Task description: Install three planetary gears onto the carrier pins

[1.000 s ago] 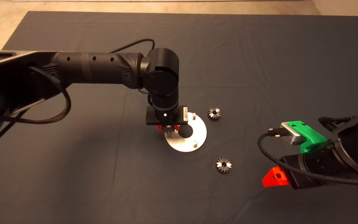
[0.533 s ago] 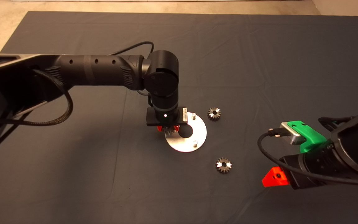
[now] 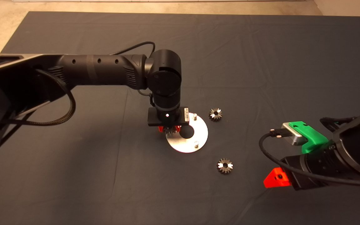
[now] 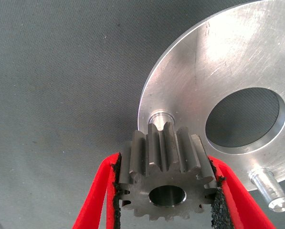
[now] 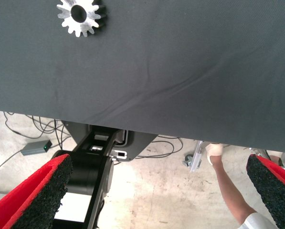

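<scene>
My left gripper [image 3: 169,129] is shut on a planetary gear [image 4: 167,179], gripped by its toothed sides between the red fingers [image 4: 97,191]. It hangs just above the left carrier pin [image 4: 159,117] of the shiny disc [image 3: 198,137]. Two more carrier pins stand bare, one at the far rim [image 3: 195,116] and one at the near rim [image 3: 196,143], the near one also in the left wrist view [image 4: 271,189]. Two gears lie flat on the mat, one beyond the disc's right side [image 3: 215,114] and one nearer me [image 3: 225,165], also in the right wrist view [image 5: 80,15]. My right gripper [image 3: 275,178] waits open at the lower right.
The dark mat [image 3: 261,62] has soft creases. In the right wrist view a person's leg [image 5: 228,188], a black stand [image 5: 92,171] and cables show on the floor past the mat's edge.
My left arm has hardly moved with the gear in it. The gear stays over the disc's left pin. The right arm has not moved.
</scene>
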Tool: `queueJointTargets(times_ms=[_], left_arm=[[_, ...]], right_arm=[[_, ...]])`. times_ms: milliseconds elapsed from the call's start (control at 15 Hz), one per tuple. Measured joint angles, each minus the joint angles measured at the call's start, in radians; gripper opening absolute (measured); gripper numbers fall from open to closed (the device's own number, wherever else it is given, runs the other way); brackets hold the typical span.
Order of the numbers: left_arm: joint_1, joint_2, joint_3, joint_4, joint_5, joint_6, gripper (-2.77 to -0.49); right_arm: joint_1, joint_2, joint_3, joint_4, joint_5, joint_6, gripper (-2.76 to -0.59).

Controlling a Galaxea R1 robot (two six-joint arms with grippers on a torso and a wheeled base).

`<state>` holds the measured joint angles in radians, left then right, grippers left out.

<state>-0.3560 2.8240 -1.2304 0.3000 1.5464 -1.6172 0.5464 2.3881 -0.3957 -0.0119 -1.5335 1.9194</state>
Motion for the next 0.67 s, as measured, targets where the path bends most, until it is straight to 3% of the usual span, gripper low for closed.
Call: queueJointTargets(times_ms=[667], left_arm=[[-0.002, 0.008, -0.023, -0.014, -0.001, 0.018, -2.38]], right_arm=[[0.0, 0.0, 0.0, 0.0, 0.0, 0.0, -0.63]])
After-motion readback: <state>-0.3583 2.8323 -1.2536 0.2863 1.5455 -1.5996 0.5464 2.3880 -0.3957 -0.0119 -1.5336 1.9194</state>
